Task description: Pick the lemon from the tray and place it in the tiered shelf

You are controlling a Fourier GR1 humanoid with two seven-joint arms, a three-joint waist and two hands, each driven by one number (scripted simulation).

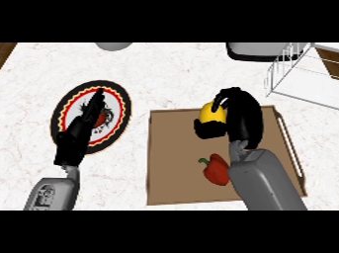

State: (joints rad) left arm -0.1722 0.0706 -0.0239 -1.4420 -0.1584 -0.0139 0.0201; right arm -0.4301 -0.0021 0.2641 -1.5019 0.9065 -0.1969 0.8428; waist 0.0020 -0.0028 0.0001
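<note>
Two grey forearms come in from the lower edge: right forearm (268, 184) over the near-right part of the tray (173, 190), left forearm (52, 193) at the lower left over the bench (179, 79)

Right hand (242, 121) is above the tray's far half, fingers & thumb curled round the lemon (211, 114), clamped on it. The lemon's yellow shows btwn the black fingers, w/ its right side hidden by the palm. The lemon is thus in the right hand, over the far-middle of the tray; can't tell if it touches the tray floor or is lifted off it

Red pepper (216, 171) w/ a green stem lies on the tray, nearer the camera than the lemon & just left of the right forearm

Left hand (80, 132) is stretched out, fingers straight & together, holding nothing, over the round plate (117, 111) w/ red, yellow & black rings. The plate sits on the bench left of the tray, apart from it

Tiered shelf (311, 74), white wire, stands at the far right, beyond the tray's far-right corner, well apart from the lemon. Behind the shelf there's a white-and-dark item (259, 51), cut by the top edge, and a grey round thing (113, 46) shows at top centre-left, kind unclear
</note>
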